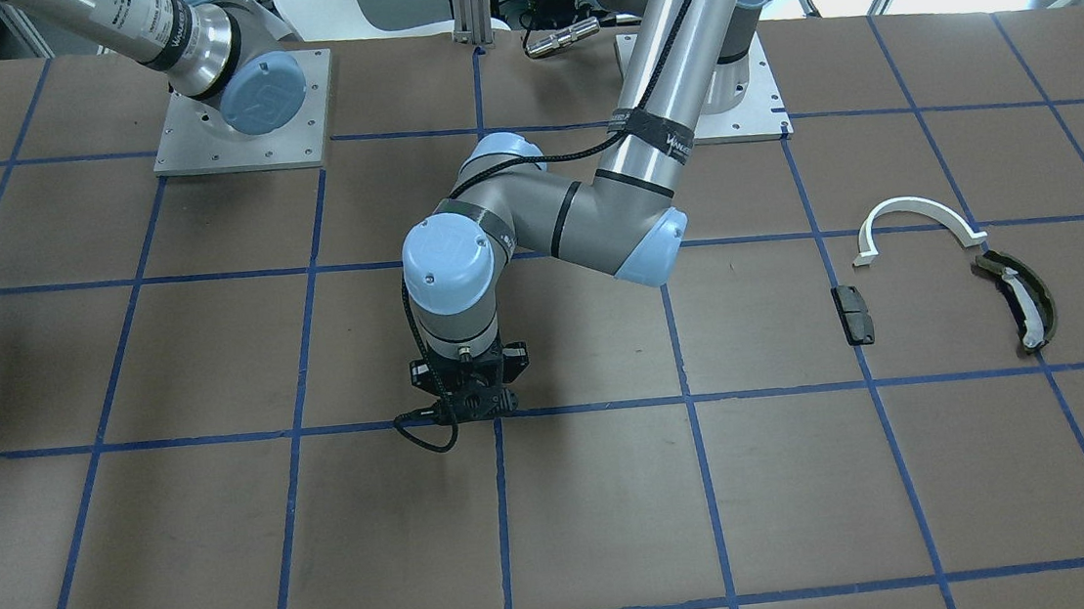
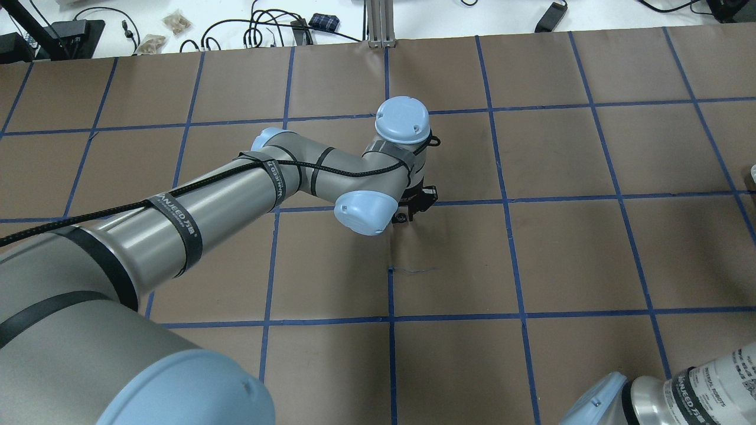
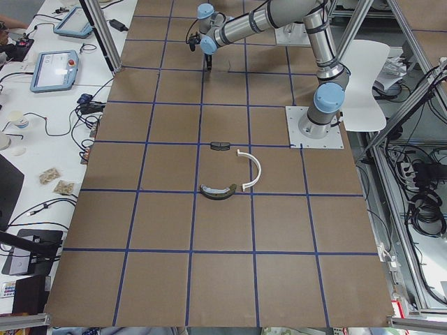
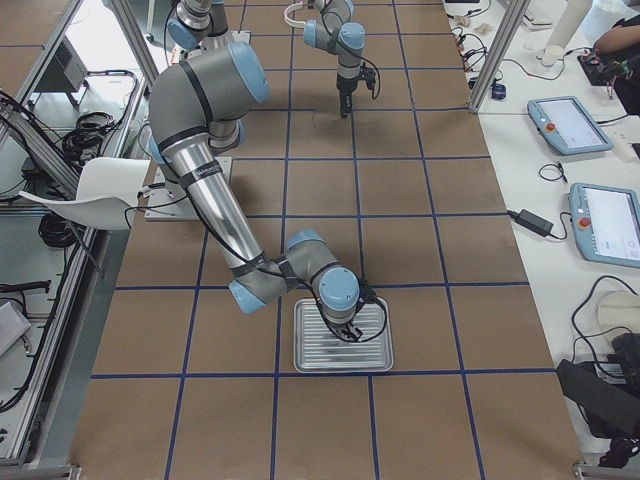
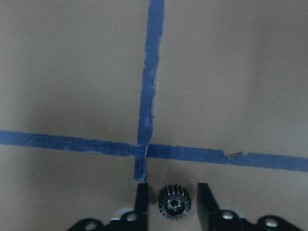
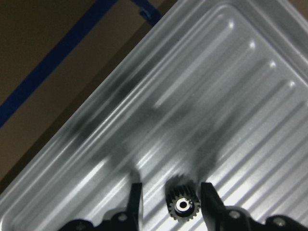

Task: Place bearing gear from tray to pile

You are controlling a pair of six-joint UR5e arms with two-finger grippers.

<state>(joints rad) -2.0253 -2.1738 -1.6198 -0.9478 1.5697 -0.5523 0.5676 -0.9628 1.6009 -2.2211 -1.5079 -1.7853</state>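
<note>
Two small, dark, toothed wheels show, each with a bright bore. One gear (image 6: 182, 204) lies flat on the ribbed tray (image 6: 216, 96) inside the narrowly parted right pincer (image 6: 171, 188). Another gear (image 5: 174, 202) lies on the surface (image 1: 617, 494) inside the parted left pincer (image 5: 172, 191), well apart from the pile (image 1: 916, 210).

Two bearing gears (image 5: 174, 205) (image 6: 183, 204), one tray (image 4: 320, 356) — one white half-ring (image 1: 916, 205), one olive curved piece (image 1: 1033, 301), one dark block (image 1: 854, 313)
</note>
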